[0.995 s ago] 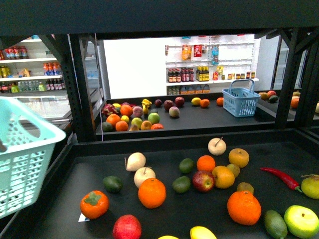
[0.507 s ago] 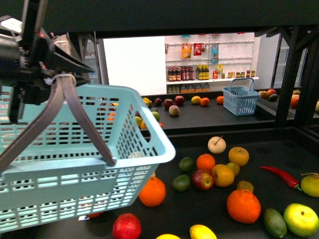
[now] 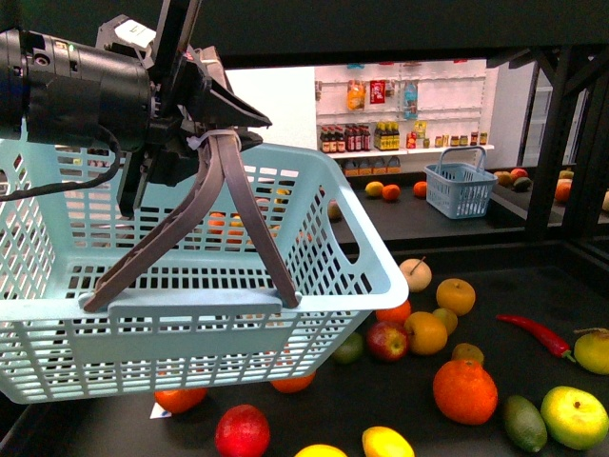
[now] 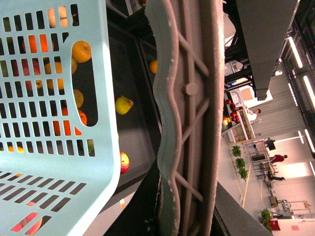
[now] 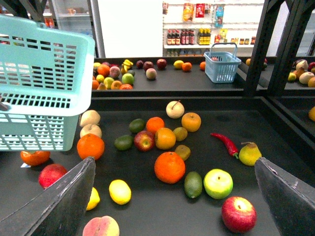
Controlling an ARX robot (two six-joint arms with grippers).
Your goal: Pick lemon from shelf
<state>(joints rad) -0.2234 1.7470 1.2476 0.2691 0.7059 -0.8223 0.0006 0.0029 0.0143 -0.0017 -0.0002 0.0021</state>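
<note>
The lemon (image 5: 120, 191) lies near the shelf's (image 5: 285, 137) front edge. The basket (image 3: 190, 314) is clenched by the left gripper (image 3: 207, 143); the right gripper (image 5: 174, 162) is spread. The low-hanging basket could be struck during the reach.

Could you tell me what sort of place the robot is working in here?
Likely a supermarket, perhaps a mock one: loose fruit on the shelf, a basket, and shelved bottles behind.

Black arm (image 3: 76, 90), dark left end effector (image 3: 224, 129)
</note>
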